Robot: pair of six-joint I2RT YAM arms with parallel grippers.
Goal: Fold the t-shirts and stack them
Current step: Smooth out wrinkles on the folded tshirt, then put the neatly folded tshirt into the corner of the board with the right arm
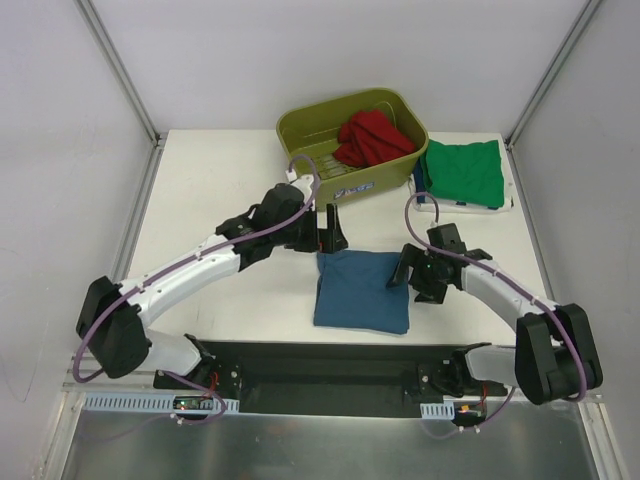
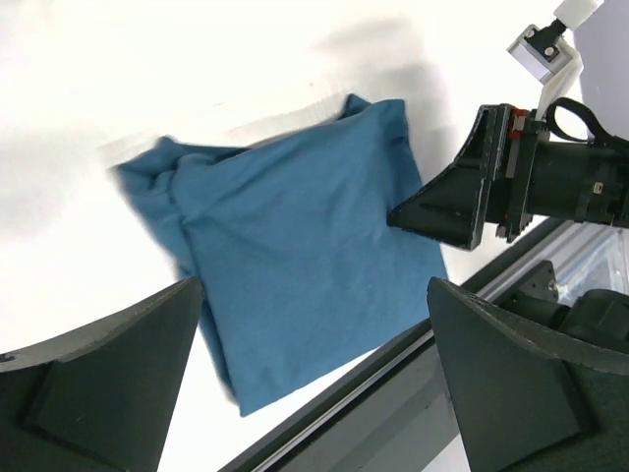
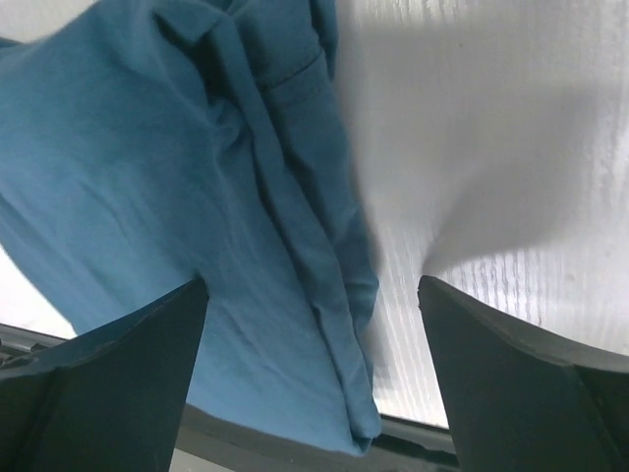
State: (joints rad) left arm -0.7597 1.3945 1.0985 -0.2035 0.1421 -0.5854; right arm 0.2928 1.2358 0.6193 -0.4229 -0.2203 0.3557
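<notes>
Both the left gripper [image 1: 333, 240] and the right gripper [image 1: 405, 272] gape wide and empty beside the folded teal-blue cloth t-shirt [image 1: 362, 290], which lies near the white table's [image 1: 230, 180] front edge. Its right edge is loose layers, so I'd worry that a pinch catching only the top one pulls the fold apart. The sticker [image 1: 352, 190] on the olive-green plastic tub [image 1: 300, 125] holding the crumpled red t-shirt [image 1: 373, 137] is too small to read.
</notes>
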